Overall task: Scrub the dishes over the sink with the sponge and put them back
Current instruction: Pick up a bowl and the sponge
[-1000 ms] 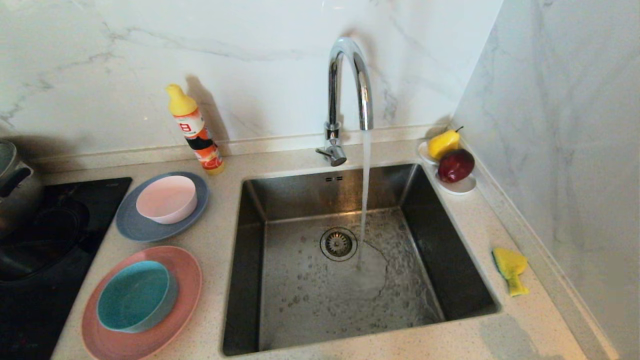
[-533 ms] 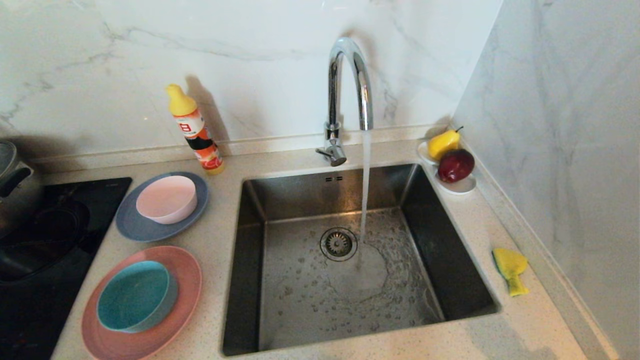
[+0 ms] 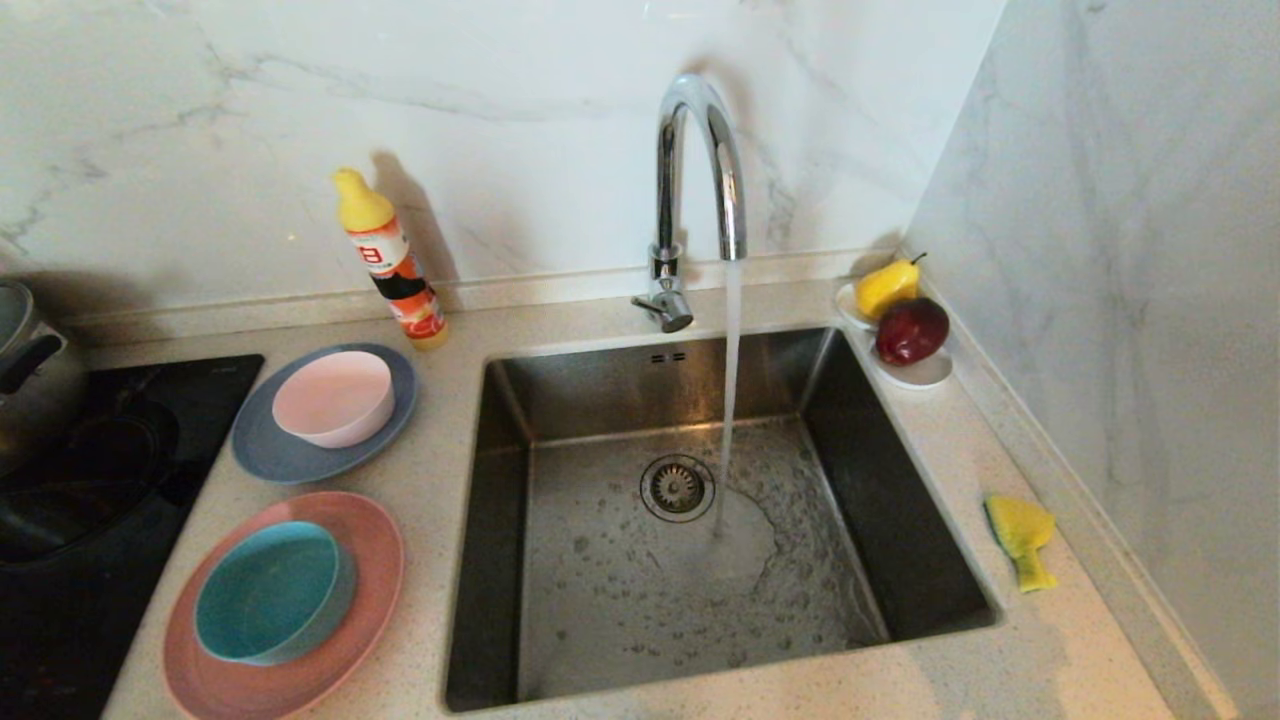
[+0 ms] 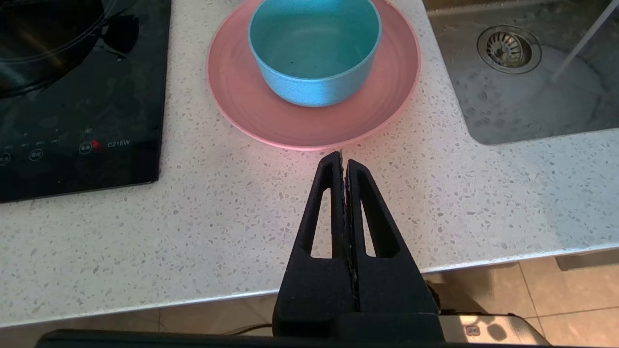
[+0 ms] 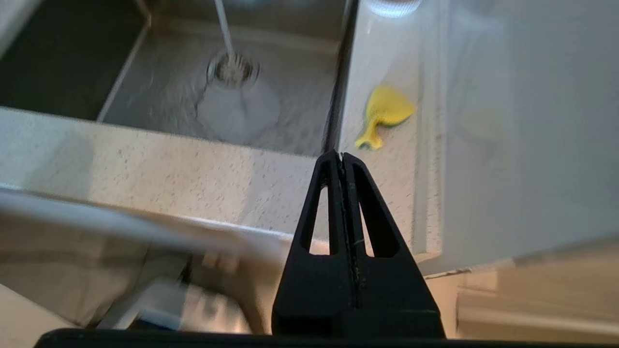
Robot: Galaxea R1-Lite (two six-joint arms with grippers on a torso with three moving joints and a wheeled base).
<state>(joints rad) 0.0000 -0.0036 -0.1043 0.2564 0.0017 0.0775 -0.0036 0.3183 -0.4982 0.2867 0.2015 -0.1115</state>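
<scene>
Water is seen running into the square steel sink point(image 3: 700, 560). Crumpled yellow sponge point(image 3: 1020, 540) lies at the counter's right edge, untouched. Right gripper point(image 5: 342, 155), pressed shut and empty, is held off the counter's front edge; with fingers unopened, the sponge could be shoved against the wall. Left gripper point(image 4: 342, 157), likewise shut and empty, is parked before the salmon-pink plate point(image 4: 242, 104).

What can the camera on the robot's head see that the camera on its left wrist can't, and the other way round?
Only the head view shows the running faucet, the detergent bottle, the pale pink bowl on the blue-grey plate, the sponge and the pear and apple on their white dish.

Only the left wrist view shows the left gripper, shut, short of the counter's front edge, and the tiled floor.

Both show the teal bowl on the salmon-pink plate, the sink with its drain strainer, and the black cooktop.
</scene>
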